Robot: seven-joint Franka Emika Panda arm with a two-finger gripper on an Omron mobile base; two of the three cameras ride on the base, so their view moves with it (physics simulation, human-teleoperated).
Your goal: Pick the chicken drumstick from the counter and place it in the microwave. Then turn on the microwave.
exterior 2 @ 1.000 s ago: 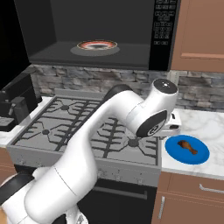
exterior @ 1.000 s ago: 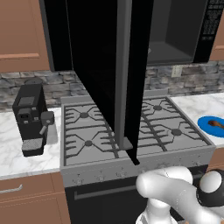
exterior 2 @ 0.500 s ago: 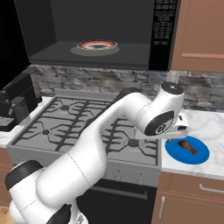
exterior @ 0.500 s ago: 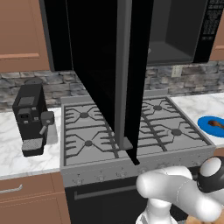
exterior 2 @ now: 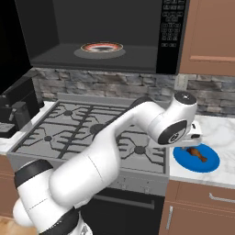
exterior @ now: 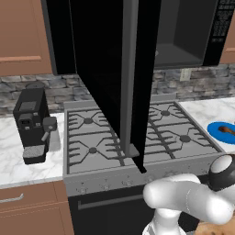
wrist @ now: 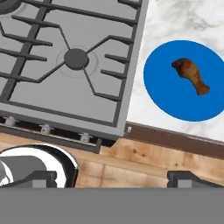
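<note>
Brown chicken drumstick [wrist: 190,75] lies on round blue plate [wrist: 164,87] on white marble surface [wrist: 175,17], upper right of hand view, ungrasped; pincer [wrist: 111,177] empty, tips wide apart, not yet above it for pickup; wide black microwave [exterior 2: 170,36] door open, ready.

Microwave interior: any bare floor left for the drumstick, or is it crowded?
The open black microwave has bare grey floor on both sides of the round red-rimmed plate at its centre. The brown chicken drumstick lies on the round blue plate on the white marble counter, beside the grey gas stove top.
</note>
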